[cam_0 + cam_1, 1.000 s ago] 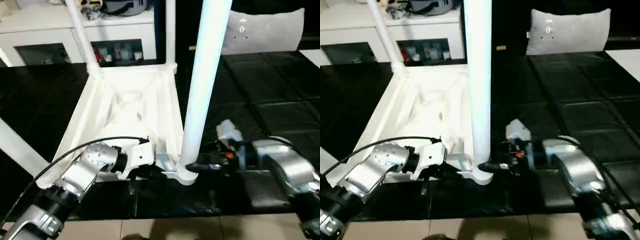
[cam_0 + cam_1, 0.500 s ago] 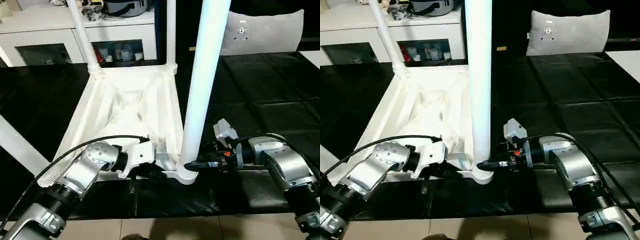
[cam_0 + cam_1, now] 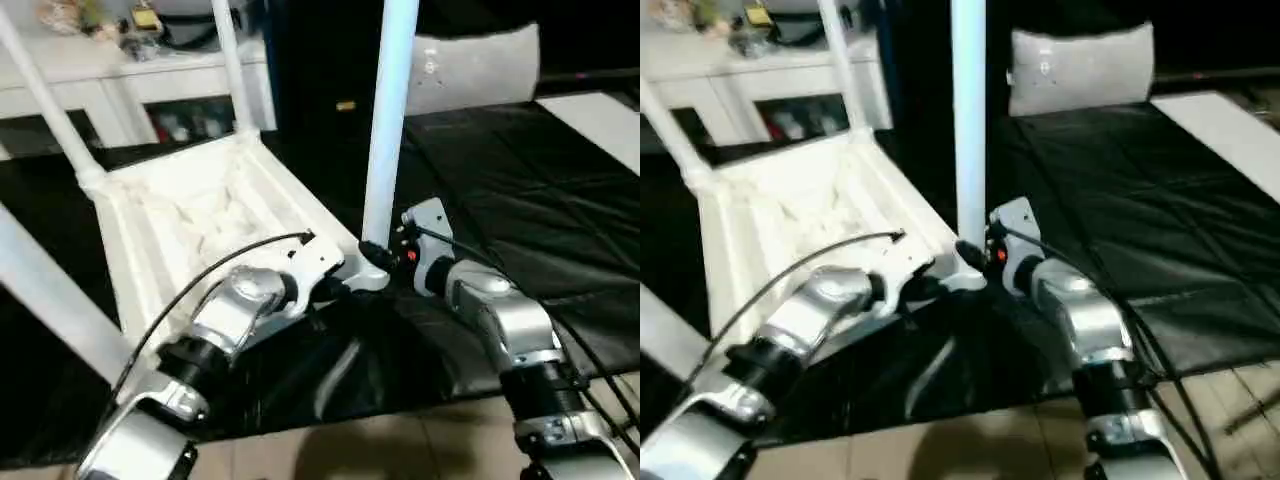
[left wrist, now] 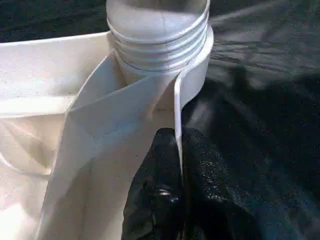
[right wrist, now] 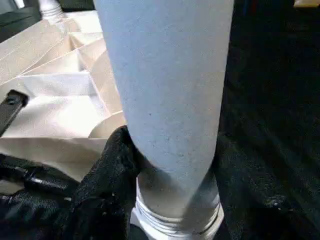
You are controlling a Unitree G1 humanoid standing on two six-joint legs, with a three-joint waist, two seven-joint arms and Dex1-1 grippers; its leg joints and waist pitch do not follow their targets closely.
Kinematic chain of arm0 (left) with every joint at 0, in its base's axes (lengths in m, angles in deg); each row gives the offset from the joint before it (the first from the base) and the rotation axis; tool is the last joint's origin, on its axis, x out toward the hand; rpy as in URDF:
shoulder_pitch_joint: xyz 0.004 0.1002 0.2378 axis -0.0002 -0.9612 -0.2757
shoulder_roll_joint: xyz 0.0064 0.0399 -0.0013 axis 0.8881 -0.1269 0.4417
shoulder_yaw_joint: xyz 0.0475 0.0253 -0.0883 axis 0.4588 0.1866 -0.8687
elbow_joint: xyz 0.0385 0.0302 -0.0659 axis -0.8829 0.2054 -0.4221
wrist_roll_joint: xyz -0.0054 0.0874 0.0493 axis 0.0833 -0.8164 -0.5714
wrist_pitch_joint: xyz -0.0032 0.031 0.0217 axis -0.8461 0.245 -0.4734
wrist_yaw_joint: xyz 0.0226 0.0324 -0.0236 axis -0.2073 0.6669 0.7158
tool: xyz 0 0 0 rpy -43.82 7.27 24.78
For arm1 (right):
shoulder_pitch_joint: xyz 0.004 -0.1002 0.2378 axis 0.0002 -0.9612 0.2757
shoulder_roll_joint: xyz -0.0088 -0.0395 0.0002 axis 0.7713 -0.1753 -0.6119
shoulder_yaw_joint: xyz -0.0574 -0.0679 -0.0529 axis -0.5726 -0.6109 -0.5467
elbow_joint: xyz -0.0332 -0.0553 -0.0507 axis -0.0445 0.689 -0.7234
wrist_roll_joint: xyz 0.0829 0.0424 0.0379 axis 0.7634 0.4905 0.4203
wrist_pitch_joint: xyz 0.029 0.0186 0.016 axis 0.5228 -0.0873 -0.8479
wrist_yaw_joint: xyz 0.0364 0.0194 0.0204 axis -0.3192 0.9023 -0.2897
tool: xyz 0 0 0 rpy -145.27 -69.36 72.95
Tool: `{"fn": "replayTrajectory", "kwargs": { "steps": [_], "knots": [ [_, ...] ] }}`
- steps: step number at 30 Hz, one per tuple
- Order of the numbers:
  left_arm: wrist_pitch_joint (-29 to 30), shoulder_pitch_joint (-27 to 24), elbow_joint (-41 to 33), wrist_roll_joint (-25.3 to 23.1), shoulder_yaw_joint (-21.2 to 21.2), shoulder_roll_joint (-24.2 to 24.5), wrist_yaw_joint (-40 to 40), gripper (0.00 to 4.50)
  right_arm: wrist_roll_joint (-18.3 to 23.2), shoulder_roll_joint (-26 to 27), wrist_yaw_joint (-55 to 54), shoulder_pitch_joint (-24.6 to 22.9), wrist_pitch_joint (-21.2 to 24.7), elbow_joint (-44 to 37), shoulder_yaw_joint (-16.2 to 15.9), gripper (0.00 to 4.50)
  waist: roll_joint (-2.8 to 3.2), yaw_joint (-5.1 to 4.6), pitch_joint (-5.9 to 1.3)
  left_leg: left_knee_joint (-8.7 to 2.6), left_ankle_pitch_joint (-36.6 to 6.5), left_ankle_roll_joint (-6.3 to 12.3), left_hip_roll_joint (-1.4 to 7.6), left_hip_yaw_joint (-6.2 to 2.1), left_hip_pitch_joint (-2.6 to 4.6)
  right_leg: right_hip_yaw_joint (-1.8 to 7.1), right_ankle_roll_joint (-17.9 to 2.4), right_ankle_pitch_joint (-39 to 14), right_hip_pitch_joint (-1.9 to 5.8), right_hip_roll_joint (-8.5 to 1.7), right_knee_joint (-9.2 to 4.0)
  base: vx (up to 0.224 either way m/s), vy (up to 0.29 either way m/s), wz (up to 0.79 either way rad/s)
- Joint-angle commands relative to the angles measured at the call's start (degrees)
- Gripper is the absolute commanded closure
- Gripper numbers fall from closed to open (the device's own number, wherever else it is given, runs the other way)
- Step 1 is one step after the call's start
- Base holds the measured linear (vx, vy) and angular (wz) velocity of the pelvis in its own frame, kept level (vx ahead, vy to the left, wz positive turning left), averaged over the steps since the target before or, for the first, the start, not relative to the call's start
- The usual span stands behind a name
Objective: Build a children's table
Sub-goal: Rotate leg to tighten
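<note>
Tabletop (image 3: 190, 210) upside down on black padded mat (image 3: 520, 190), ribbed underside up, tilted with the near corner closest to both grippers. Four white legs standing up from corner sockets: near right leg (image 3: 388, 110) upright in its socket (image 4: 160, 60), far right leg (image 3: 230, 60) and far left leg (image 3: 40, 90) rising toward the back, near left leg (image 3: 50, 300) slanting across the lower left.

Around: grey cushion (image 3: 470, 65) propped at the back right, well apart from the tabletop. White cabinet (image 3: 150, 90) along the back left, small clutter on its top too blurred to name. Pale floor (image 3: 400, 450) in front of the mat. Black cable (image 3: 200, 290) arching over the left forearm, lying across the view of the tabletop's near edge.

Left gripper (image 4: 181, 165) reaching in low from the lower left, silver forearm angled up toward the near right corner; black fingers (image 4: 155, 190) pressed together, clamped on the thin rim wall just beside the socket. Right gripper (image 5: 165, 175) coming in roughly level from the right, forearm bent back toward the bottom edge; one black finger (image 5: 110, 170) against the near right leg just above its threaded end, the opposite finger hidden behind the tube, jaws around the leg.
</note>
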Motion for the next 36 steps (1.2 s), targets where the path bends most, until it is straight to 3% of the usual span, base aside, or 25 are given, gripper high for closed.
{"fn": "replayTrajectory", "kwargs": {
  "steps": [1,2,3,4,5,6,7,8,10,13,16,20,22,23,25,26,28,29,36],
  "knots": [
    [-2.25,2.68,-0.03,-1.70,0.65,-1.63,2.00,4.50,0.49,3.12,1.20,-0.85,-0.74,0.29,-3.55,1.89,-1.54,1.37,-2.87,-1.60,-4.13,2.08,2.45,-2.46,-1.34,3.25,5.88,-50.63,1.69,-7.90,-10.85,0.127,-0.034,-0.15],
    [-2.47,2.65,0.12,-2.20,0.72,-1.35,1.89,4.50,0.89,3.20,1.47,-1.15,-1.39,-0.17,-3.06,1.89,-0.81,1.01,-3.19,-4.40,-6.91,2.24,4.72,-3.55,-1.28,2.38,3.88,-40.20,1.26,-5.45,-9.78,0.084,-0.002,-0.14],
    [-2.72,2.59,0.22,-2.71,0.83,-0.98,1.71,4.50,1.37,3.27,1.81,-1.48,-1.95,-0.72,-2.50,1.68,-0.01,0.91,-3.67,-4.98,-8.55,2.13,5.79,-4.11,-1.21,2.35,2.06,-33.88,1.41,-4.93,-8.93,0.000,0.000,0.00],
    [-2.98,2.35,0.31,-3.29,1.07,-0.15,1.49,4.50,1.94,2.65,2.79,-2.12,-2.66,-1.80,-2.01,1.53,0.73,0.48,-4.17,-5.81,-9.41,2.13,7.69,-4.88,-1.55,3.08,-2.23,-20.11,1.90,-5.16,-7.05,0.000,0.000,0.00],
    [-3.24,2.13,0.34,-3.72,1.27,0.71,1.31,4.50,2.46,1.68,4.13,-2.75,-2.90,-2.82,-1.78,1.44,0.81,0.51,-4.50,-6.12,-9.22,2.58,8.19,-4.89,-1.80,3.57,-5.46,-11.38,2.08,-5.30,-5.92,0.000,0.000,0.00],
    [-3.24,2.13,0.34,-3.72,1.27,0.71,1.31,4.50,2.46,1.68,4.13,-2.75,-2.90,-2.82,-1.78,1.44,0.60,0.55,-4.50,-6.12,-9.78,2.59,7.94,-4.61,-1.83,3.77,-6.60,-10.08,2.12,-5.54,-5.78,0.000,0.000,0.00],
    [-4.65,1.66,0.54,-4.06,1.67,2.45,0.16,4.50,2.61,-1.20,7.22,-4.22,-4.13,-4.63,-1.75,1.33,0.12,0.76,-4.35,-5.78,-11.13,2.65,6.93,-3.64,-1.82,4.22,-8.88,-12.95,2.34,-6.17,-6.23,0.054,0.029,0.03],
    [-6.06,1.15,0.35,-3.84,1.75,3.78,-1.42,4.50,3.03,-3.81,10.25,-5.29,-5.52,-5.68,-1.43,1.22,0.23,1.35,-4.58,-5.59,-8.72,3.64,6.76,-3.36,-2.22,4.31,-9.05,-12.74,2.71,-6.32,-6.16,0.000,0.000,0.00],
    [-7.41,0.76,0.22,-3.52,1.82,4.63,-2.97,4.50,3.41,-5.60,12.14,-5.89,-6.36,-6.23,-1.11,1.09,0.16,1.74,-4.42,-5.58,-7.64,4.59,6.92,-3.22,-2.31,4.27,-8.51,-13.57,2.45,-6.20,-6.43,0.000,0.000,0.00],
    [-9.54,0.13,0.01,-3.25,1.99,6.02,-5.79,4.50,4.23,-8.56,15.60,-6.42,-8.03,-6.58,-0.29,0.77,0.16,2.06,-4.87,-5.28,-3.03,6.46,7.04,-3.38,-2.93,4.09,-8.69,-9.02,2.75,-6.08,-5.60,0.000,0.000,0.00],
    [-14.59,-1.61,-1.62,-2.13,2.81,8.59,-13.25,4.50,4.30,-14.14,22.46,-6.59,-9.39,-6.82,-0.05,0.57,0.32,2.41,-5.03,-4.97,-1.55,8.02,7.19,-3.24,-2.84,3.91,-8.90,-7.01,2.33,-5.86,-5.50,0.000,0.000,0.00],
    [-20.05,-3.54,-4.29,-0.66,5.98,12.96,-23.54,4.50,5.91,-19.24,32.11,-6.04,-11.35,-7.05,-1.57,0.57,0.43,3.13,-4.85,-5.16,-3.49,8.15,7.57,-3.04,-2.52,4.02,-9.40,-8.13,2.02,-5.76,-5.28,0.000,0.000,0.00],
    [-21.26,-3.86,-4.87,-0.04,6.51,13.79,-25.98,4.50,6.39,-20.17,34.96,-5.93,-12.47,-6.76,-2.28,0.57,0.34,3.72,-4.82,-5.20,-4.39,7.68,7.65,-2.88,-2.27,4.04,-9.65,-9.71,1.84,-5.91,-5.41,0.000,0.000,0.00],
    [-22.85,-4.12,-5.66,0.44,7.28,14.86,-29.14,4.50,7.98,-21.39,40.45,-6.02,-13.17,-6.86,-3.55,0.57,0.06,4.45,-4.87,-5.13,-4.24,7.81,7.70,-2.72,-2.23,4.08,-9.80,-9.97,1.92,-5.87,-5.24,0.000,0.000,0.00],
    [-23.48,-4.17,-5.90,0.53,7.54,15.19,-30.20,4.50,8.59,-21.80,42.46,-6.08,-13.40,-6.96,-4.06,0.73,0.21,4.93,-4.88,-5.24,-3.95,7.77,8.04,-2.73,-2.02,4.19,-9.77,-9.82,1.65,-5.79,-5.20,0.000,0.000,0.00],
    [-23.82,-4.20,-6.08,0.55,7.69,15.36,-30.85,4.50,8.95,-21.77,43.19,-5.92,-13.27,-6.82,-4.24,0.73,-0.28,5.22,-4.90,-5.27,-3.75,7.61,8.19,-2.71,-1.85,4.26,-10.01,-9.35,1.52,-5.76,-5.13,0.000,0.000,0.00],
    [-24.67,-4.45,-7.02,0.81,8.11,15.91,-33.31,4.50,10.05,-21.53,45.62,-5.16,-12.84,-6.17,-4.97,0.84,0.02,5.75,-4.97,-5.30,-3.33,7.44,8.26,-2.73,-1.86,4.29,-10.43,-8.79,1.53,-5.87,-4.83,0.000,0.000,0.00],
    [-24.89,-4.63,-7.59,1.02,8.28,16.09,-34.43,4.50,10.50,-21.27,46.63,-4.70,-12.61,-5.78,-5.36,1.00,-0.23,5.92,-5.00,-5.28,-3.05,7.26,8.22,-2.68,-1.85,4.34,-10.50,-8.50,1.55,-5.91,-4.83,0.000,0.000,0.00],
    [-25.58,-5.41,-9.11,1.57,9.06,15.96,-36.54,4.50,10.64,-19.47,49.97,-2.97,-12.16,-3.64,-7.67,1.53,-0.16,6.51,-5.06,-5.21,-2.65,6.39,8.04,-2.50,-1.95,4.31,-10.12,-9.34,1.61,-5.92,-4.90,0.000,0.000,0.00]
  ]
}}
